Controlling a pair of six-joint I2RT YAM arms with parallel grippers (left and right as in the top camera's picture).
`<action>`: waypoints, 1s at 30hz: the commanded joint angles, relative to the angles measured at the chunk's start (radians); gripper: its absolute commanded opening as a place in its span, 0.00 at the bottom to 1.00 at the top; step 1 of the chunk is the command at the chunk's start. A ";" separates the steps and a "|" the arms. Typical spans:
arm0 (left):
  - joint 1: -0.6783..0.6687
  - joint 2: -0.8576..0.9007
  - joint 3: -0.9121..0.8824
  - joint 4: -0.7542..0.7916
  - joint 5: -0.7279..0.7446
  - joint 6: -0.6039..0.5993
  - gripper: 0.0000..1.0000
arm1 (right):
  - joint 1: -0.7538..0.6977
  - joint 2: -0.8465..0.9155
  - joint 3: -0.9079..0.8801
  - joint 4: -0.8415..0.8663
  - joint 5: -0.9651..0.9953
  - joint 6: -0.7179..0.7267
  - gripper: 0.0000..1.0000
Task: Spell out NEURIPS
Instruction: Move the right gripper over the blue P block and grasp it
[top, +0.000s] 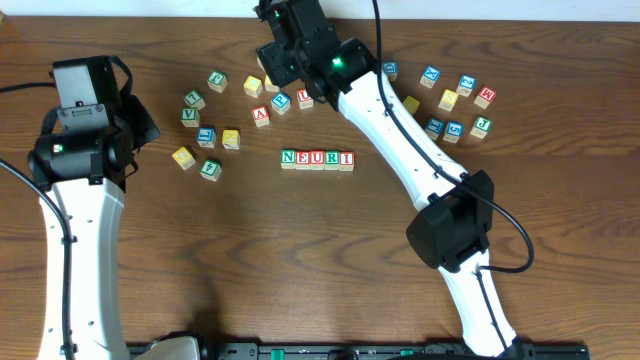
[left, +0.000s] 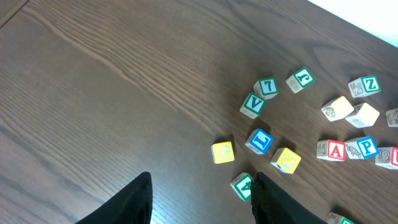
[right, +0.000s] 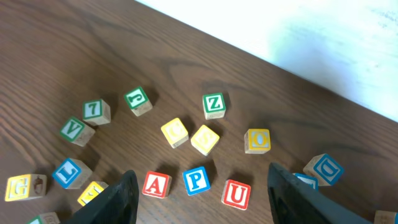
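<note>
Five cubes reading N E U R I stand in a row at the table's middle. The blue P cube lies between a red A cube and a red U cube, at the back. My right gripper hovers over these three, open wide, nothing between its fingers. My left gripper is open and empty above bare wood on the left, with a green-framed cube well below it and off to the right. Yellow-faced cubes lie among the loose ones.
Loose letter cubes are scattered back left, among them V and Z, and back right. The table's far edge runs close behind the cubes. The right arm reaches diagonally across the table.
</note>
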 joint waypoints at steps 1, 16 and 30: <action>0.003 0.015 0.013 -0.003 0.007 0.013 0.50 | 0.010 0.000 -0.042 0.019 0.023 -0.019 0.58; 0.002 0.079 0.013 0.003 0.033 -0.010 0.50 | 0.029 0.134 -0.042 0.009 -0.030 -0.042 0.49; 0.003 0.080 0.013 0.003 0.033 -0.010 0.50 | 0.022 0.237 -0.045 0.000 0.007 -0.050 0.46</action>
